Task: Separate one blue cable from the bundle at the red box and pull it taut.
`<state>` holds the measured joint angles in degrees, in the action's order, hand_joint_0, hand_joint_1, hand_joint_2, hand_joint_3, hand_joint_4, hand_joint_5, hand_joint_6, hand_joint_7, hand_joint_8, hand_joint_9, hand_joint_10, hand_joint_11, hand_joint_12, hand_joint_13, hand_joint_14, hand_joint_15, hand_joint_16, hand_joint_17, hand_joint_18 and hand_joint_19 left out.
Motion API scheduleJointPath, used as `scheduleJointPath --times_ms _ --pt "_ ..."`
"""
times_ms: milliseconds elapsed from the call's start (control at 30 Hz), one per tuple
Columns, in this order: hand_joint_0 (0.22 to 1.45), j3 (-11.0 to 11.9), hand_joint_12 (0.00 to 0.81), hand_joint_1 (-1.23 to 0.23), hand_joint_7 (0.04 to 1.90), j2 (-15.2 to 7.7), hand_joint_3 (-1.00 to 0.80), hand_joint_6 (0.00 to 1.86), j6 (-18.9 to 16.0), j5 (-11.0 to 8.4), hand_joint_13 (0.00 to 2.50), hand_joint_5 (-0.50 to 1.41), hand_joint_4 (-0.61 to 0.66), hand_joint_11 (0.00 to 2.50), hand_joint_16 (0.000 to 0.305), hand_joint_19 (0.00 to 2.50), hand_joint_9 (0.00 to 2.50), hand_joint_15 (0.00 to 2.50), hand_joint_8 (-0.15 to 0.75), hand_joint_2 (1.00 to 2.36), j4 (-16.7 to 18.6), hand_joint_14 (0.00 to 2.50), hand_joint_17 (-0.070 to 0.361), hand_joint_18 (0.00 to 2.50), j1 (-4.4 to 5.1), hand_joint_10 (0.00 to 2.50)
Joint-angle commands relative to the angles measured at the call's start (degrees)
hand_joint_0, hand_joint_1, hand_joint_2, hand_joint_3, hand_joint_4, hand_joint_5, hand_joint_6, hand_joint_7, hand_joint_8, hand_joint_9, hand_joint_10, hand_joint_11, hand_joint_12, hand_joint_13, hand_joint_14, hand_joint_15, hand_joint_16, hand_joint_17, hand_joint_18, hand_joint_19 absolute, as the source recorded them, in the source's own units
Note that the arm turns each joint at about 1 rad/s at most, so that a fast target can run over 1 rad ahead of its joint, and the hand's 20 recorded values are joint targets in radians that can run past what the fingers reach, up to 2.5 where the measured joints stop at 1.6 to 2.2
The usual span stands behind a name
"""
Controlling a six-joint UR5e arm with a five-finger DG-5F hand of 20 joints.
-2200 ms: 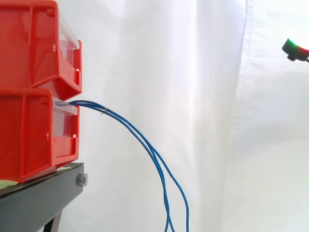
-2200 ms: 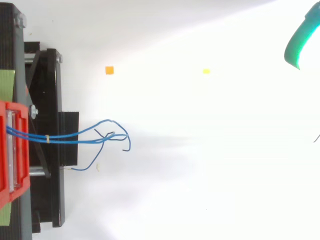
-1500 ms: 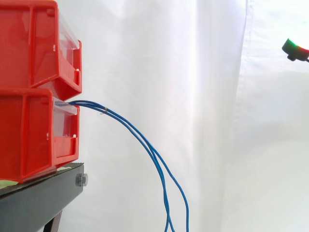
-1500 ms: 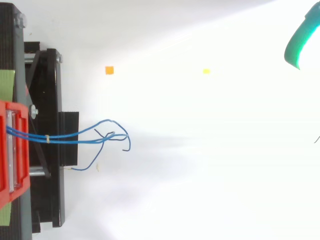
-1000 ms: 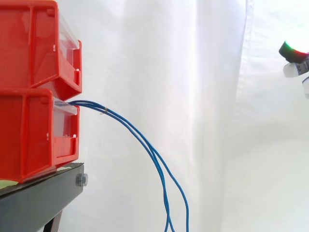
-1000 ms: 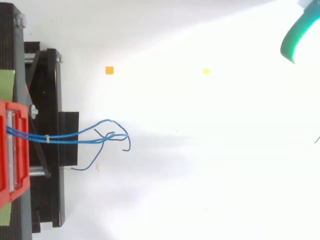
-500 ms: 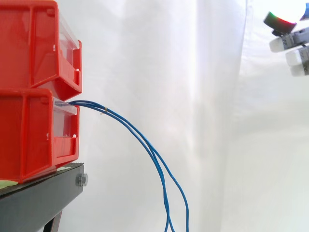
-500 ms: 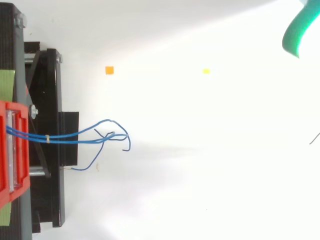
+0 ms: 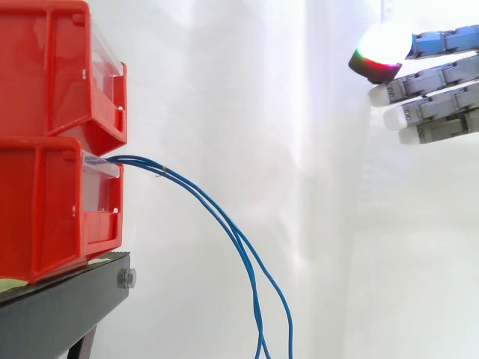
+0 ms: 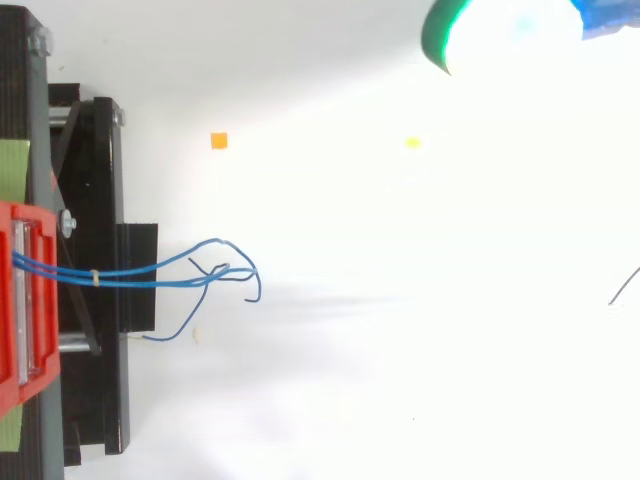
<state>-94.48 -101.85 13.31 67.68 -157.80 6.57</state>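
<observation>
Hand (image 9: 441,75) is hovering at 2 o'clock, fingers straight, empty, still far from both close-lying blue cables (image 9: 238,235) by the red box (image 9: 52,202).

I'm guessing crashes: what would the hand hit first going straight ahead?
Probably the upper red bin, level with the hand; the blue cables hang lower. From above, though, it may pass beside it.
</observation>
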Motion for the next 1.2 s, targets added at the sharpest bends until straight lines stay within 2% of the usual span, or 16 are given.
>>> scheduleJointPath --times_ms 0,133,267,500,633,800,867,967,1033,1167 --pt "0.53 0.09 0.302 -0.62 0.65 -0.27 -0.50 0.50 1.72 -2.46 0.41 -0.23 0.17 0.08 0.033 0.08 0.37 0.02 0.263 1.00 0.57 0.00 0.075 0.23 0.73 0.00" --pt "0.53 0.18 0.300 -0.62 0.66 -2.12 -0.50 0.50 2.86 -4.05 0.42 -0.23 0.18 0.10 0.033 0.09 0.39 0.03 0.268 1.00 1.80 0.00 0.074 0.24 1.34 0.00" --pt "0.53 0.97 0.300 -0.62 0.66 -3.53 -0.50 0.50 2.95 -4.05 0.43 -0.23 0.18 0.10 0.033 0.09 0.40 0.04 0.269 1.00 2.94 0.00 0.074 0.24 1.70 0.00" --pt "0.54 3.87 0.303 -0.62 0.67 -7.22 -0.50 0.50 3.04 -4.13 0.43 -0.23 0.19 0.12 0.033 0.10 0.41 0.04 0.271 1.00 2.94 0.00 0.074 0.25 2.40 0.00" --pt "0.54 6.15 0.305 -0.62 0.68 -11.44 -0.50 0.50 3.04 -3.87 0.44 -0.22 0.19 0.13 0.033 0.09 0.41 0.05 0.271 1.00 4.26 0.00 0.074 0.25 2.93 0.00" --pt "0.54 6.77 0.305 -0.62 0.68 -11.88 -0.50 0.50 4.45 -4.40 0.44 -0.22 0.20 0.13 0.033 0.10 0.42 0.05 0.272 1.00 6.98 0.00 0.074 0.25 3.54 0.00" --pt "0.54 6.77 0.305 -0.62 0.68 -11.88 -0.50 0.50 6.99 -5.54 0.44 -0.22 0.21 0.14 0.033 0.10 0.42 0.05 0.273 1.00 7.77 0.00 0.074 0.25 4.07 0.00" --pt "0.54 6.77 0.307 -0.62 0.69 -11.96 -0.50 0.50 8.66 -6.51 0.45 -0.21 0.21 0.15 0.033 0.10 0.42 0.06 0.274 1.00 8.12 0.00 0.073 0.25 4.42 0.01" --pt "0.54 6.86 0.307 -0.61 0.69 -12.93 -0.50 0.50 9.46 -6.95 0.45 -0.21 0.21 0.16 0.033 0.11 0.42 0.06 0.273 1.00 8.65 0.00 0.074 0.26 4.60 0.00" --pt "0.54 8.53 0.307 -0.61 0.69 -16.18 -0.50 0.50 8.49 -6.86 0.45 -0.21 0.21 0.16 0.033 0.11 0.43 0.07 0.275 1.00 9.97 0.00 0.074 0.26 4.68 0.00"
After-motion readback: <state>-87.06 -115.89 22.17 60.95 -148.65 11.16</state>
